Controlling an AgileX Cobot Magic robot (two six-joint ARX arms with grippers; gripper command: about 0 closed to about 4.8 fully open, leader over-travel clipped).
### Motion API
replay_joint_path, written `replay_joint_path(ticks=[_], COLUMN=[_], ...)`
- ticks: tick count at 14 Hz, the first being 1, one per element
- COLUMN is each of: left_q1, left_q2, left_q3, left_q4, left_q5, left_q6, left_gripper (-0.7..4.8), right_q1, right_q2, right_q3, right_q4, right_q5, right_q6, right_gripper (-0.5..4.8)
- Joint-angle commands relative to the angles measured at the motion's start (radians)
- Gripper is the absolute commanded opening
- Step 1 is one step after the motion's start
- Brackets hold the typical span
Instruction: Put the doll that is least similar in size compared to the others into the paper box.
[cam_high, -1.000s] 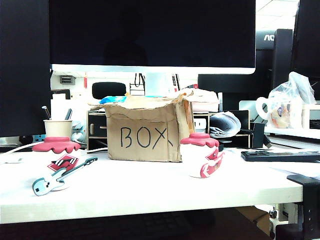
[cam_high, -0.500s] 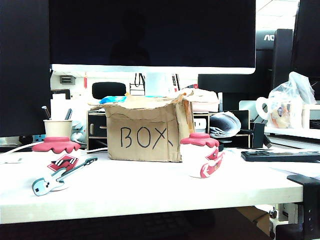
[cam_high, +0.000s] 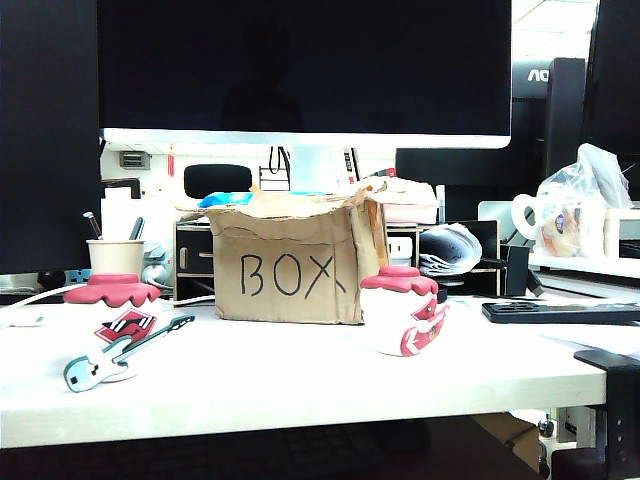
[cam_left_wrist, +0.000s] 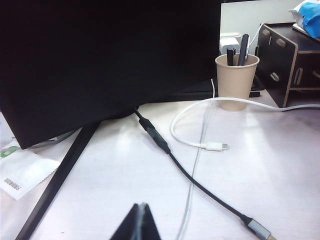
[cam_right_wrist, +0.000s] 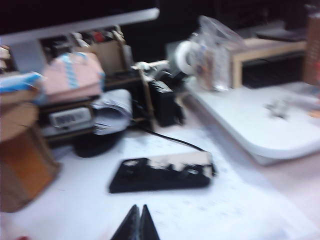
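My left gripper (cam_left_wrist: 139, 220) sat pinched shut above a black cable (cam_left_wrist: 190, 175); my right gripper (cam_right_wrist: 136, 223), also closed and empty, hung near a black phone (cam_right_wrist: 162, 172). The paper box (cam_high: 290, 262) stood mid-table; I could spot a doll on either side of it.

Paper box (cam_high: 288, 265) top open; large dolls (cam_high: 404, 310) flank it; front tabletop (cam_high: 300, 380) clear.

Low frontal exterior view of table (cam_high: 300, 385); wrist views near its surface.
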Motion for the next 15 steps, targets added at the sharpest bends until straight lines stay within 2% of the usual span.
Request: replay_joint_path(ticks=[1,2,4,6,9,13,15], left_q1=[0.000,0.000,0.000,0.000,0.000,0.000,0.000], left_q2=[0.000,0.000,0.000,0.000,0.000,0.000,0.000], left_q3=[0.001,0.001,0.001,0.001,0.001,0.001,0.001], left_q4=[0.013,0.013,0.013,0.013,0.013,0.013,0.013], left_q5=[0.001,0.001,0.001,0.001,0.001,0.001,0.001], left_q6=[0.003,0.003,0.003,0.003,0.003,0.003,0.003], left_gripper=[-0.05,-0.05,-0.05,-0.05,-0.05,-0.05,-0.05], right_q1=[-0.122,-0.160,-0.153,-0.150,-0.150,-0.150,-0.150], right_q2=[0.000,0.000,0.000,0.000,0.000,0.000,0.000], right_q3=[-0.003,-0.003,-0.003,-0.003,-0.004,-0.003,-0.003], right_q4=[-0.008,-0.008,-0.009,-0.009,-0.010,-0.009,-0.010], right_q5=[-0.090,-0.126,-0.152,-0.171,-0.261,-0.267,-0.233], right_q6=[-0.004,-0.008,-0.061,-0.060,-0.095,-0.108,-0.108], right_gripper=[-0.01,-0.01,-0.01,-0.01,-0.01,-0.01,-0.01])
